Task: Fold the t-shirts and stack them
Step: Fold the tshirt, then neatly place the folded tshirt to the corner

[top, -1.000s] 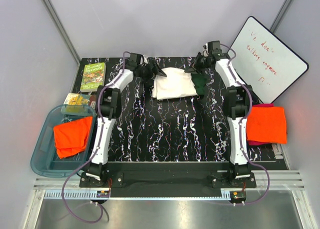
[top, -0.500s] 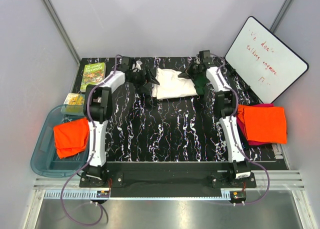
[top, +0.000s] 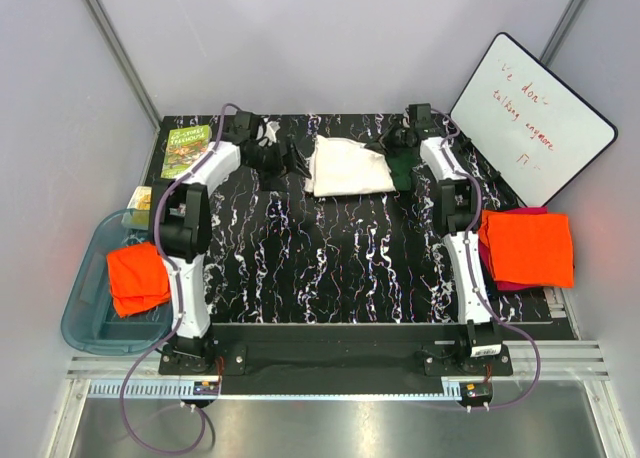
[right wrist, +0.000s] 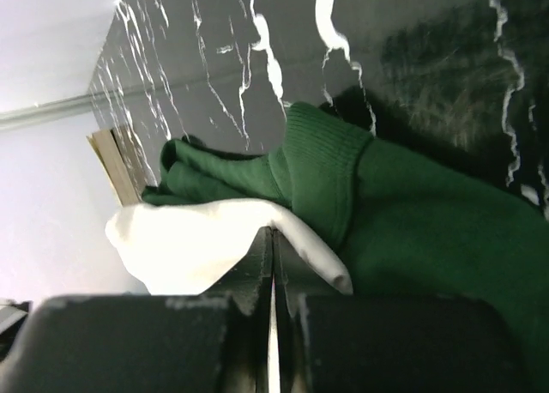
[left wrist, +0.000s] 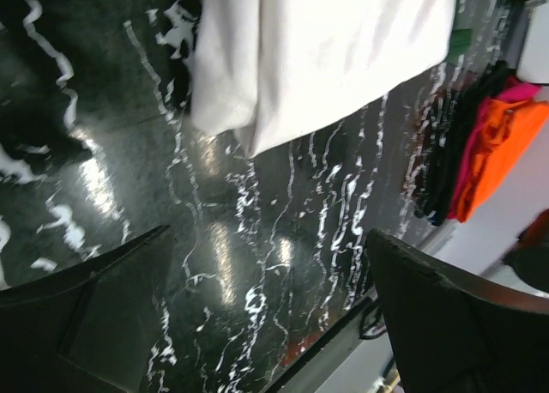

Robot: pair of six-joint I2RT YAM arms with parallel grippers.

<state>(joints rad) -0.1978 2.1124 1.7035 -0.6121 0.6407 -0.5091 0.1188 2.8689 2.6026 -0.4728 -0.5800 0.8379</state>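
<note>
The cream t-shirt (top: 348,166) lies folded at the far middle of the table, with its dark green sleeve (top: 401,168) bunched at its right edge. My left gripper (top: 287,160) is open and empty just left of the shirt. In the left wrist view the shirt (left wrist: 326,50) lies beyond the wide-apart fingers (left wrist: 103,307). My right gripper (top: 386,148) is at the shirt's right edge. In the right wrist view it (right wrist: 271,235) is shut, pinching a peak of cream cloth (right wrist: 197,238) beside the green sleeve (right wrist: 412,213). One orange t-shirt (top: 136,278) lies in the blue bin. Another (top: 530,246) tops a pile at the right.
A blue plastic bin (top: 85,318) sits off the table's left edge. A green book (top: 186,150) lies at the far left corner. A whiteboard (top: 530,118) leans at the far right. The right pile (left wrist: 480,144) holds orange, pink and black cloth.
The left gripper has risen a little and the right one has come down. The left gripper has drawn a little left, off the cream shirt. The right gripper has stayed at the shirt's right edge.
</note>
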